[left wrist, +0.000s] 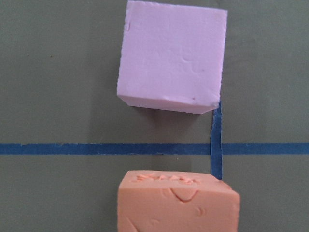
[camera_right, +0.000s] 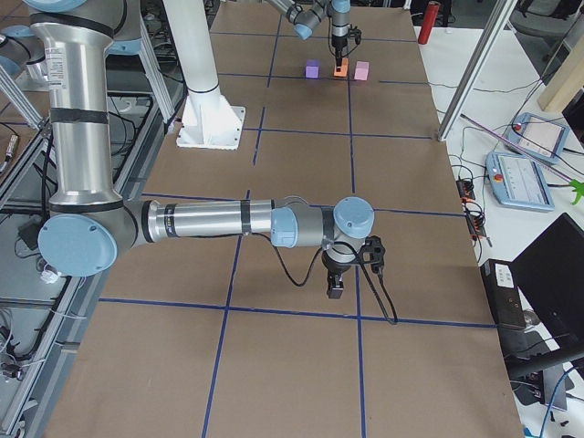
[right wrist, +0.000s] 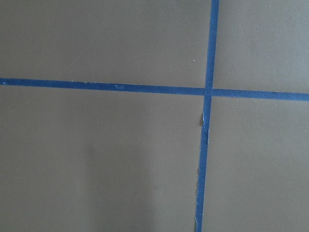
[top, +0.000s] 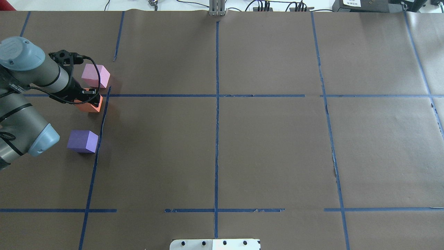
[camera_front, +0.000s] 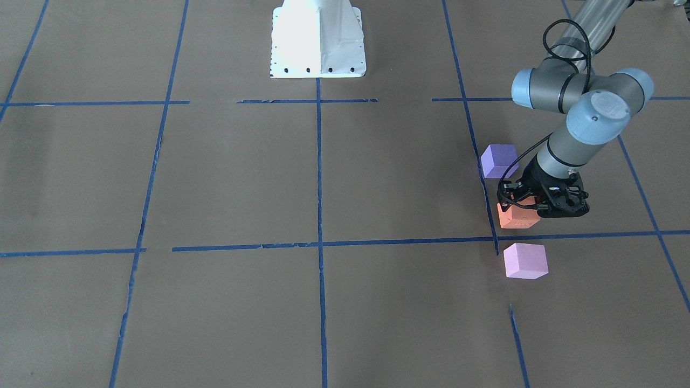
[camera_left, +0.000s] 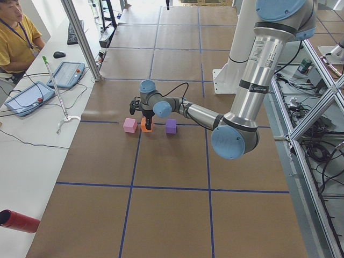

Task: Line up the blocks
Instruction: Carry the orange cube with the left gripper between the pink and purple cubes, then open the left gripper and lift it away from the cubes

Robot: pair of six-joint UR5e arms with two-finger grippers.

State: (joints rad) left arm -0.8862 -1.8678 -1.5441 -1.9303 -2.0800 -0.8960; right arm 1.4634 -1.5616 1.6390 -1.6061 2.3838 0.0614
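Observation:
Three blocks stand in a rough row along a blue tape line on my left side of the table. They are the violet-purple block [camera_front: 499, 160] [top: 82, 141], the orange block [camera_front: 516, 217] [top: 89, 105] and the pale pink block [camera_front: 525, 261] [top: 95, 75]. My left gripper [camera_front: 522, 207] [top: 88, 97] points straight down on the orange block, its jaws around it, and the block rests on the table. In the left wrist view the dented orange block [left wrist: 176, 203] is at the bottom and the pink block [left wrist: 173, 55] lies beyond a tape line. My right gripper [camera_right: 335, 292] hangs low over bare paper, far from the blocks. I cannot tell whether it is open or shut.
Brown paper with a grid of blue tape [top: 216, 104] covers the table. The white robot base [camera_front: 318, 37] stands at the robot's edge. An operator [camera_left: 16, 37] sits at a side desk with tablets, and a red cylinder [camera_left: 19, 221] lies there.

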